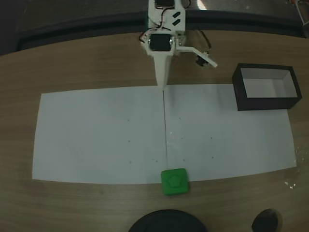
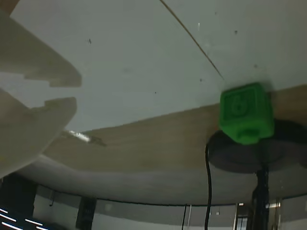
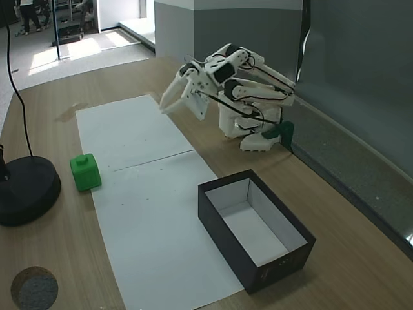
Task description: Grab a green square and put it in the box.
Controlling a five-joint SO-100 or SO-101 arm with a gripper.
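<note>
At paper's edge: green square [image 1: 174, 181]; box [image 1: 266, 87] apart; hand [image 1: 188, 76] slightly open, empty

White 3D-printed arm [image 3: 239, 90], black servos, thin black cables, pointed claw [image 1: 163, 86].
</note>
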